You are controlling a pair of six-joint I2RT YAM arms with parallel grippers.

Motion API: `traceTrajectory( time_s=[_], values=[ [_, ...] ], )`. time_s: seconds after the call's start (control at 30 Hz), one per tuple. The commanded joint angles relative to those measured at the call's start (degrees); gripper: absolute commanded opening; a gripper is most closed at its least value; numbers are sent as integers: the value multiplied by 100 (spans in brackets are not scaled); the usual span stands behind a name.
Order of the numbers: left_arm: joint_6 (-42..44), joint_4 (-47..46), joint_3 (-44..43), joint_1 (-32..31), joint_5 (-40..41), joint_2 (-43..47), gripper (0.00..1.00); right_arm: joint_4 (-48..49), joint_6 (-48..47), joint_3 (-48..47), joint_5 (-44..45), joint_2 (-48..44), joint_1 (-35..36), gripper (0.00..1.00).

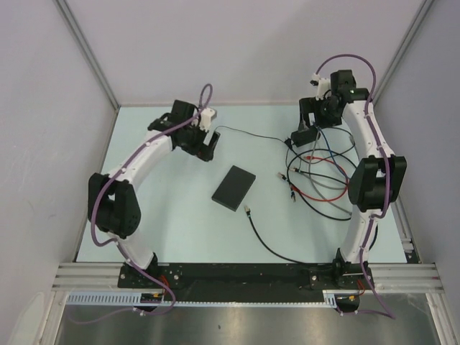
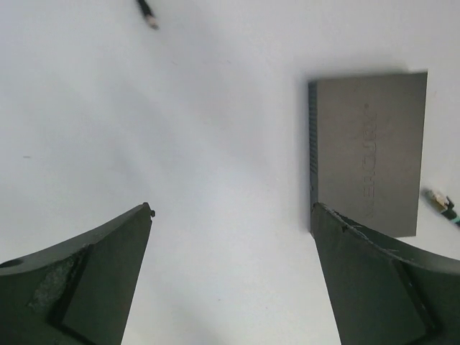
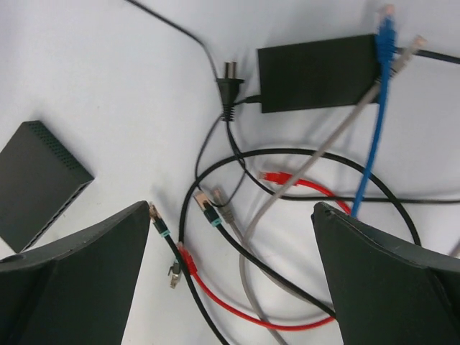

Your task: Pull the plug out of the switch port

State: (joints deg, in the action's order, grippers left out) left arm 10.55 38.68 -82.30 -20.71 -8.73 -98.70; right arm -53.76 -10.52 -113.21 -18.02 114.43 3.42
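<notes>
Left tool (image 2: 231, 210) spread wide, empty. Right tool (image 3: 233, 206) same, above cable tangle (image 3: 277, 177). Switch box (image 1: 234, 187) flat mid-table (image 1: 180, 215), apart from both tools. Can't see switch port; no cable visibly seated.

Risks, my guess: smooth box skids under a tug; wrong lead snagged from tangle.

Box matte black, thin slab, one edge ribbed with vents. Cables round, glossy: red, blue, grey, black.
</notes>
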Motion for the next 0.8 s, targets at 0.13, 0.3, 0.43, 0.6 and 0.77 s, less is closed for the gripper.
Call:
traceTrajectory(
  time_s=[0.13, 0.3, 0.43, 0.6, 0.77],
  values=[
    [-70, 1247, -1946, 743, -488, 70, 100, -285, 147, -158, 870, -676, -298, 100],
    [-88, 1108, -2133, 1104, -271, 271, 100, 67, 305, 167, 1397, -1106, -298, 100],
    [149, 669, -1317, 1157, 205, 631, 100, 76, 191, 185, 1406, -1098, -175, 100],
    [-70, 342, -576, 1236, -111, 492, 100, 102, 130, 431, 1381, -1081, -52, 100],
    [-325, 360, -673, 1236, -243, 448, 100, 155, 165, 545, 1292, -1072, -8, 100]
  ],
)
